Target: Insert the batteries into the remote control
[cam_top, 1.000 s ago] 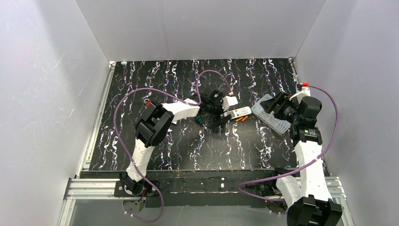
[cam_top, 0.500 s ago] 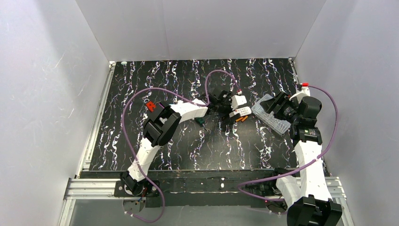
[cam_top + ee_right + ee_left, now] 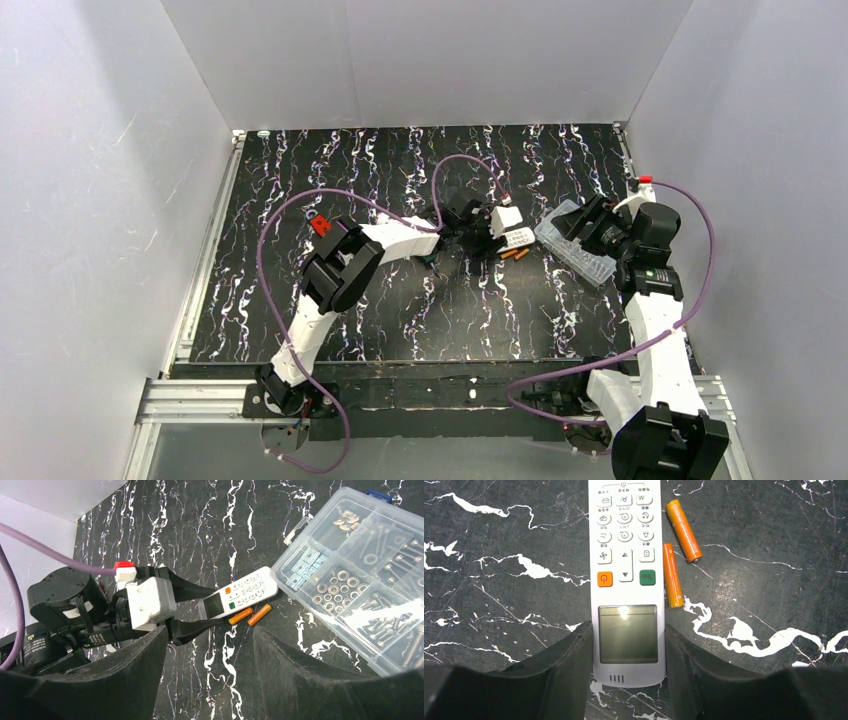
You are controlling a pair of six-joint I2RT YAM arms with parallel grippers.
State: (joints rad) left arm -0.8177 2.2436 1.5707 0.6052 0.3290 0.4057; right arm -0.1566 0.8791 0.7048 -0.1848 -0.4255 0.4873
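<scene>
The white remote control (image 3: pixel 626 555) lies face up on the black marbled table, buttons and display showing. My left gripper (image 3: pixel 629 630) is shut on its display end, a finger (image 3: pixel 574 655) pressed against each long side. Two orange batteries (image 3: pixel 683 523) (image 3: pixel 672 575) lie loose on the table beside the remote's button end, clear of the fingers. From above, the remote (image 3: pixel 517 238) and batteries (image 3: pixel 514 254) sit mid-table, right of the left gripper (image 3: pixel 498 240). My right gripper (image 3: pixel 210 635) hangs open above the table with nothing in it, looking down on the remote (image 3: pixel 240 592) and batteries (image 3: pixel 250 615).
A clear plastic compartment box (image 3: pixel 360 570) of screws, nuts and washers stands just right of the remote, under the right wrist (image 3: pixel 600 232). A small dark green object (image 3: pixel 427 258) lies beside the left forearm. White walls close in the table on three sides.
My left gripper has slid right along the table onto the remote's display end and its jaws have closed from wide open onto the remote's sides. The right arm has barely moved.
</scene>
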